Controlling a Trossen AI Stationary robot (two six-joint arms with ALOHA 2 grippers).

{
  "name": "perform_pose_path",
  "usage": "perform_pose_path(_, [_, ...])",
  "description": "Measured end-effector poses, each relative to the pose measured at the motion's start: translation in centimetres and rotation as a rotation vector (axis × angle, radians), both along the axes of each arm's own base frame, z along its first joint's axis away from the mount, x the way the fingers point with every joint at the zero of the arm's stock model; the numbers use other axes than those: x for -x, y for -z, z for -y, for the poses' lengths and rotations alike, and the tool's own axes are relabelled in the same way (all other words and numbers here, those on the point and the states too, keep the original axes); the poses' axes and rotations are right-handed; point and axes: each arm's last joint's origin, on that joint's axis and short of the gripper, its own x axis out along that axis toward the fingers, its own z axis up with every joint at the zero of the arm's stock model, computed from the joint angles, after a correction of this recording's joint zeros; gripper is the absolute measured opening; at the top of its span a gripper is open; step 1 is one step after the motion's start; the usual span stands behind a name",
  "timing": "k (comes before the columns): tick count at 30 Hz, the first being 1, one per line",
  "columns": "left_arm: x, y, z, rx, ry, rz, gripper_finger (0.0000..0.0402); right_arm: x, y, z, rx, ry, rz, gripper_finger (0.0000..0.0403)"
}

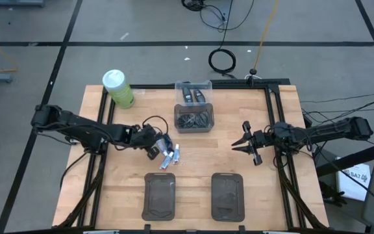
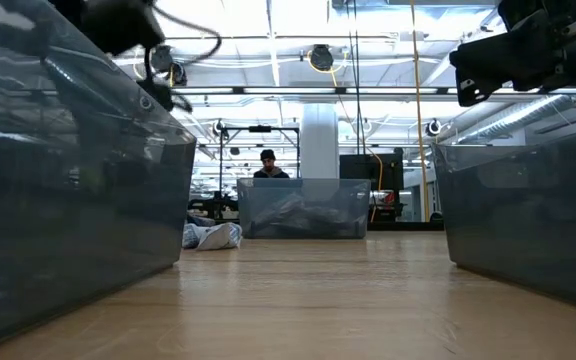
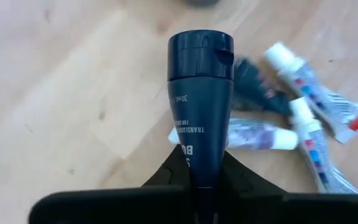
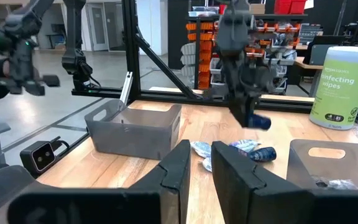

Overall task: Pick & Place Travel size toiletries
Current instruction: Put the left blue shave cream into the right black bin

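Even, bright overhead light from ceiling lamps (image 2: 320, 57); soft shadows on the wooden table (image 1: 265, 188). Nearby grey trays (image 2: 68, 210) loom blurred; the left arm (image 4: 241, 56) shows motion smear.

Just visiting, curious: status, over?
Left gripper holds dark blue mini tube above white-and-pale-blue tubes. Right gripper waits, jaws open. Nothing blocking.
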Motion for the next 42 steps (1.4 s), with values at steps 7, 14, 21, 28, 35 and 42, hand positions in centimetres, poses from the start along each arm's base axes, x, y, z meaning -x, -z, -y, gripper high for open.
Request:
perform_pose_path(7, [-3.5,-4.8,1.4,-0.238,0.265,0.291,0.0019,-0.4,0.0,0.0,-0.001,0.014,0.011,0.0059])
perform_pose_path(14, [-6.3,-7.8,2.3,-0.422,0.43,0.686,0.0022,-0.9,-0.1,0.3,-0.038,0.114,0.032,0.0062])
perform_pose_path(21, [-8.9,-6.5,2.6,-0.419,0.514,0.77,0.0014,-1.8,-0.1,0.3,-0.076,0.132,0.073,0.0114])
perform_pose_path(28, [-13.4,-5.7,3.3,-0.36,0.599,0.77,0.0028,-3.0,0.5,0.2,-0.117,0.128,0.084,0.02])
perform_pose_path(35, [-17.2,-5.4,3.5,-0.361,0.743,0.776,0.0015,-4.7,0.0,-0.5,-0.123,0.089,0.131,0.0254])
perform_pose_path(42, [-18.0,-5.5,2.9,-0.336,0.744,0.757,0.003,-6.7,-1.0,-2.4,-0.072,0.014,0.137,0.0262])
